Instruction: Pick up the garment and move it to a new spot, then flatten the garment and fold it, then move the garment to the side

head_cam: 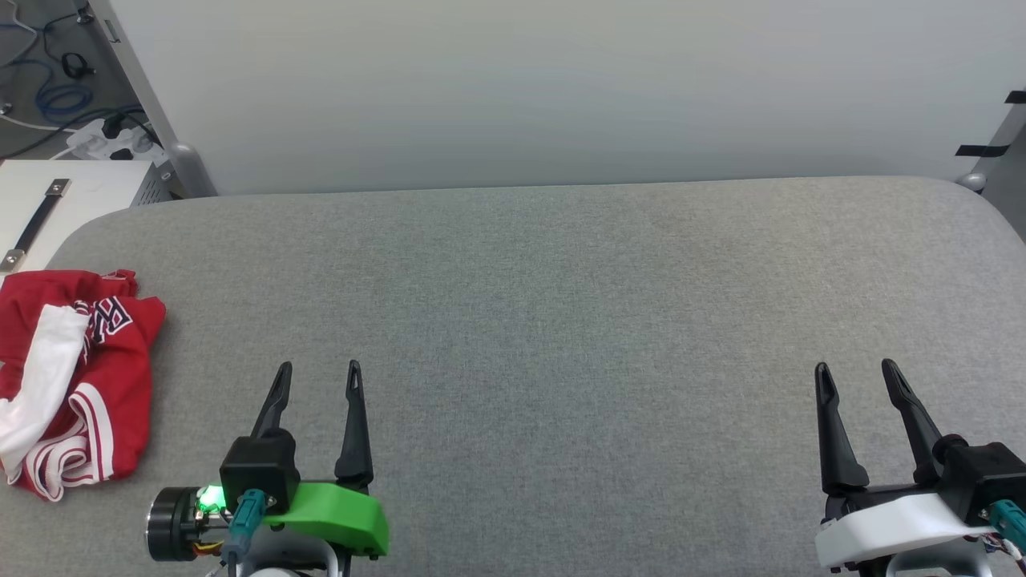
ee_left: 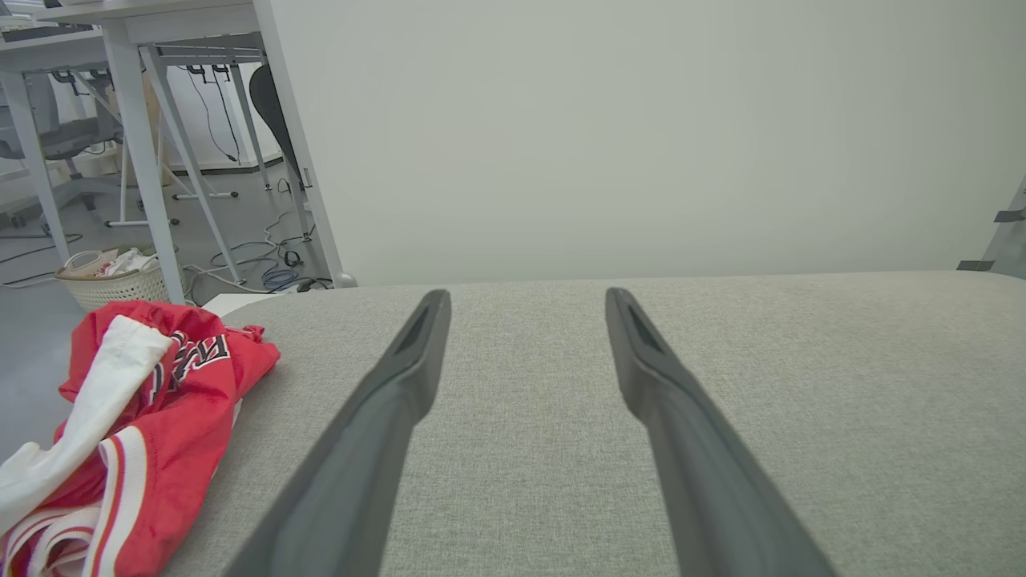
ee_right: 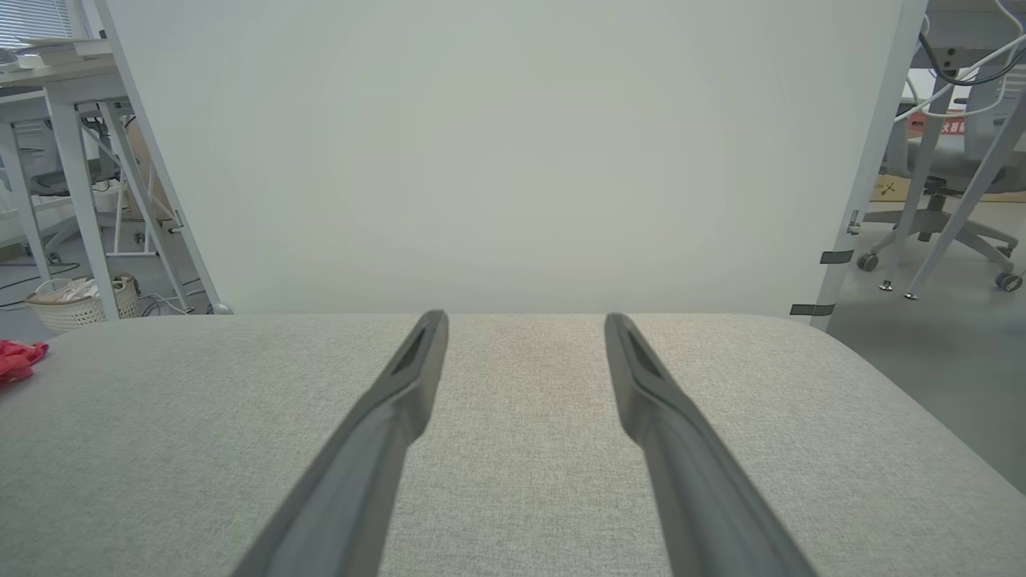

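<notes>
The garment, a red jersey with a white sleeve and striped trim, lies crumpled at the far left edge of the grey padded table. In the left wrist view the garment sits left of my fingers, black lettering partly showing. A red scrap of the garment peeks in at the left of the right wrist view. My left gripper stands open at the lower left, a short way right of the cloth and apart from it. My right gripper stands open at the lower right, nothing between its fingers.
A pale wall panel rises behind the table's far edge. A white box with a black strap sits off the table's left corner, cables and a power strip beyond. A wicker basket and desk legs stand on the floor at left.
</notes>
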You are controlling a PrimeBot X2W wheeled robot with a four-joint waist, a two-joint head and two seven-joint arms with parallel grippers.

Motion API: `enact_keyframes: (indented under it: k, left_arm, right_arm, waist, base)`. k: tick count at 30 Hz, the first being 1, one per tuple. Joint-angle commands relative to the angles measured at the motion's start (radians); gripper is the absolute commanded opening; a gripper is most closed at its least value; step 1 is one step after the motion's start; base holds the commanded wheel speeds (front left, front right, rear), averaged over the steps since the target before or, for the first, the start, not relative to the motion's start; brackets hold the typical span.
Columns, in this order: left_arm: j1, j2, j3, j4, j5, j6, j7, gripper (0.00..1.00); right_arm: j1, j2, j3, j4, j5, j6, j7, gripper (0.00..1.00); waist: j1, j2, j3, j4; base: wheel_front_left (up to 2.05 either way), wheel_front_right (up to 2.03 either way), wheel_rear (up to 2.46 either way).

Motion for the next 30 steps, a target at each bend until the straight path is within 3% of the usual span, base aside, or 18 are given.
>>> enact_keyframes:
  k: [1, 30]
  left_arm:
    - [0.011, -0.003, -0.003, 0.004, -0.009, 0.007, -0.011, 1.00]
    - [0.029, -0.004, -0.018, 0.041, -0.017, 0.026, -0.072, 1.00]
  right_arm:
    - [0.009, 0.001, 0.001, -0.006, 0.010, 0.000, -0.010, 1.00]
    - [0.050, 0.002, -0.012, -0.013, 0.039, -0.001, -0.070, 1.00]
  waist:
    - [0.0000, 0.0000, -0.001, 0.001]
    - [0.0000, 0.0000, -0.007, 0.015]
  base:
    - [0.00, 0.00, 0.00]
    - [0.00, 0.00, 0.00]
